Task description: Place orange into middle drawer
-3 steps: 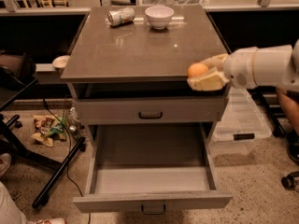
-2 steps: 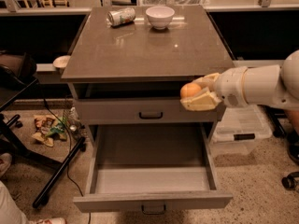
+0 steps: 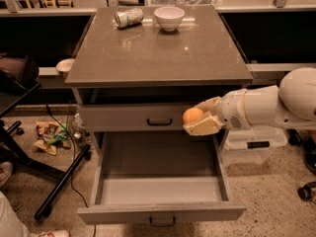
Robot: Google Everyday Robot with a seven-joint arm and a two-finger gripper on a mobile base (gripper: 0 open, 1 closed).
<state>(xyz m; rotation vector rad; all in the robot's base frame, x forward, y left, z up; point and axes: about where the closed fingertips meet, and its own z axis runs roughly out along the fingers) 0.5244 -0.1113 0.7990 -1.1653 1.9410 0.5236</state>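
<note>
Now, gripper (image 3: 196,118) clasping orange (image 3: 192,114), over middle drawer (image 3: 160,213)

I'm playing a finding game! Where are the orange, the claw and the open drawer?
orange (image 3: 192,114), camera view, on its visible rounded front.
claw (image 3: 193,118), camera view, midway between its fingertips, holding the orange above the drawer's back right.
middle drawer (image 3: 158,189), camera view, on its bare floor.
</note>
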